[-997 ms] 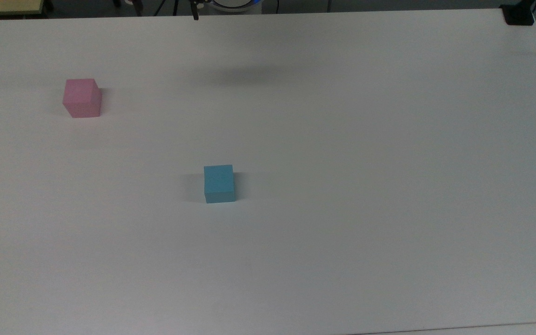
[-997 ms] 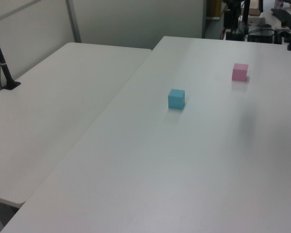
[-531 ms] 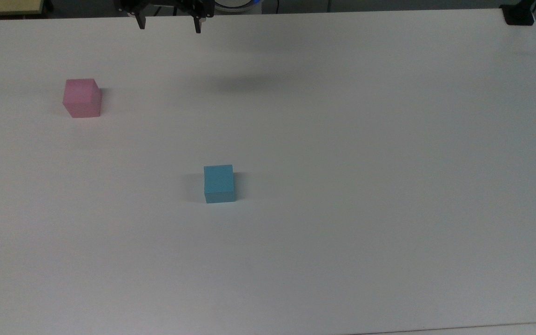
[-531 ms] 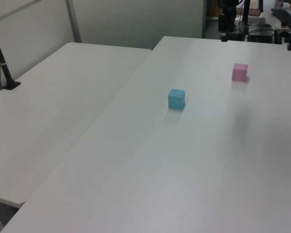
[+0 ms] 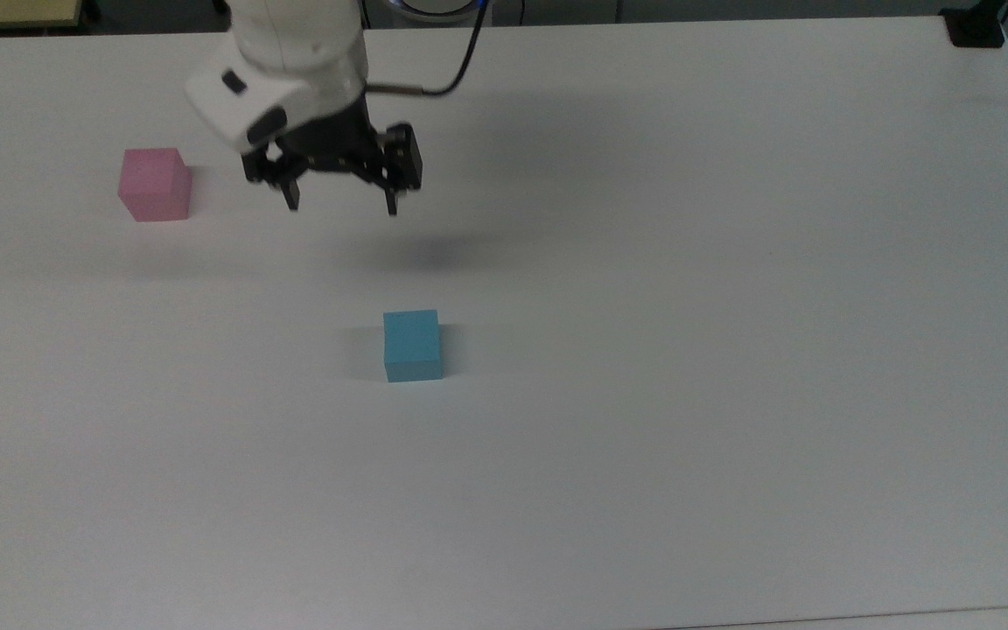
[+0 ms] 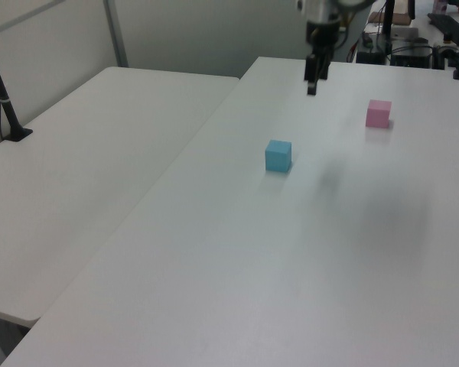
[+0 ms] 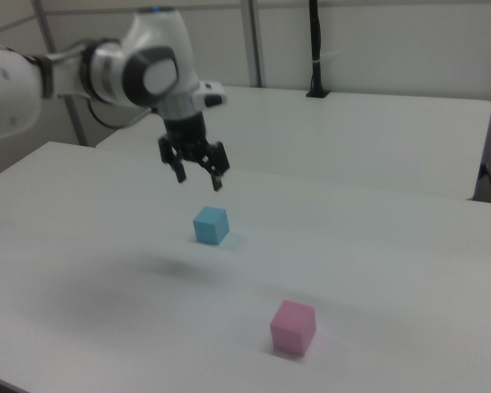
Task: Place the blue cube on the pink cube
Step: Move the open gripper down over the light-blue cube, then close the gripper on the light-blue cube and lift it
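Claw: the claw (image 5: 343, 208) is seen spread wide and empty, its two dark fingers pointing down, hung well above the surface (image 5: 731, 350). In the top view it lies between the two cubes, nearer the pink one; in the right view (image 7: 200, 178) it hangs above and just to the right view's left of the blue cube.

Blue cube: the blue cube (image 5: 412, 346) is set flat on the surface, untouched, near the middle of the top view. Its sides are roughly squared to the surface's edges, so a straight pinch across two opposite faces is judged to be possible. It is also seen in the left view (image 6: 278, 155) and the right view (image 7: 210, 224).

Pink cube: the pink cube (image 5: 154, 184) is set flat on the surface, well apart from the blue cube, toward the top view's upper left. Its top face is bare, so it is judged ready to receive the other cube. It is also seen in the left view (image 6: 378, 113) and the right view (image 7: 293, 327).

Step in hand: an approach toward the blue cube is judged to be under way; nothing is gripped yet.

Why the wide spread: the fingers are held apart so that the cube can be straddled with room on both sides.

Next need: the claw is to be centred over the blue cube and lowered.

Risk: an off-centre descent could nudge or twist the cube.
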